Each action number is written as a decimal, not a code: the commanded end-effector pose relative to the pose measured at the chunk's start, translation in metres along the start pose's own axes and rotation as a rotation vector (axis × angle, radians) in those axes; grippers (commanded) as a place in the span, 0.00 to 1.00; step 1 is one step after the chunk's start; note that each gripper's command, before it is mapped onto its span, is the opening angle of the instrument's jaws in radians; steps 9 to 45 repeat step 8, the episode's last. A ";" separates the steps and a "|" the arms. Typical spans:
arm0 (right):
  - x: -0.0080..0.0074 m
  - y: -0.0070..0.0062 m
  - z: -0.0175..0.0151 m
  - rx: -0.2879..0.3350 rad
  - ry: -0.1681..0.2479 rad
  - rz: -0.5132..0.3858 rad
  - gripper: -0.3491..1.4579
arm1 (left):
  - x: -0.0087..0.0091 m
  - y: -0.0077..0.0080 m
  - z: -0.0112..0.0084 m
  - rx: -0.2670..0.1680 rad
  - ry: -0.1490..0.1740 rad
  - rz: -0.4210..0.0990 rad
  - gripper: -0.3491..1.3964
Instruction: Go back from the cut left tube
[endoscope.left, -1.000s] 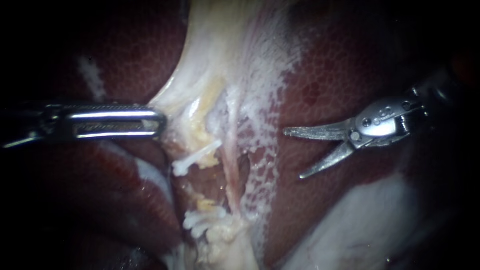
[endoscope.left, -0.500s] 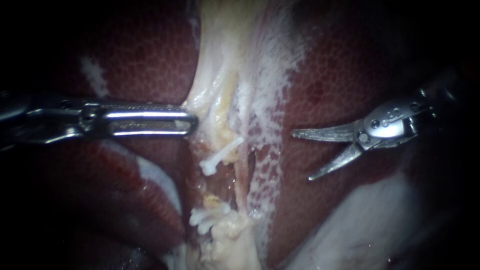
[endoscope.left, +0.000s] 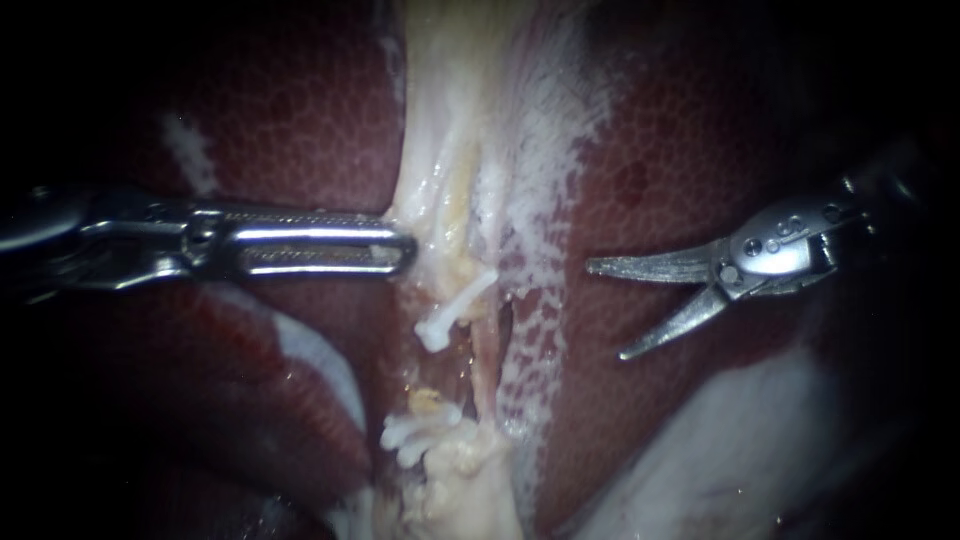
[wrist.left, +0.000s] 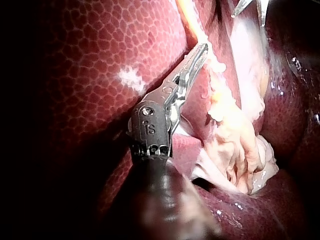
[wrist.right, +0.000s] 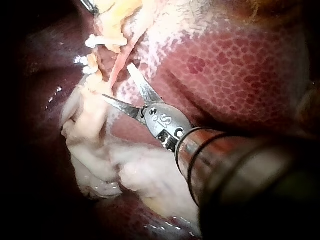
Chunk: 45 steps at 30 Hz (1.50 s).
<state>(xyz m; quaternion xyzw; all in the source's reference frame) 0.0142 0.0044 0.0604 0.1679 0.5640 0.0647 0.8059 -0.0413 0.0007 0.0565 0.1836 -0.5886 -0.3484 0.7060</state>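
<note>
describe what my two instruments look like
Left instrument: shiny silver metal, a long narrow slotted tip with finely ridged edges, on a dark shaft. Right instrument: two slim, curved, pointed grey metal blades on a rounded silver hinge block with small round pins, then a dark ringed shaft.

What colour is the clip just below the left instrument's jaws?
White. The clip shows best in the endoscope view.

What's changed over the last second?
The left instrument, jaws shut on the pale tissue, moved rightward in the endoscope view, slackening that tissue; the upper clip shifted with it. The right instrument backed slightly rightward, jaws open. The liver stayed put.
</note>
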 end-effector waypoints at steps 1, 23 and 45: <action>0.0000 0.0000 0.0001 0.000 0.000 0.000 0.93 | 0.0000 0.0000 0.0000 -0.002 0.001 -0.005 0.00; 0.0000 0.0000 0.0001 -0.002 0.002 0.001 0.93 | 0.0000 -0.0002 0.0000 0.001 0.001 -0.005 0.00; 0.0000 0.0000 0.0001 -0.002 0.002 0.001 0.93 | 0.0000 -0.0002 0.0000 0.001 0.001 -0.005 0.00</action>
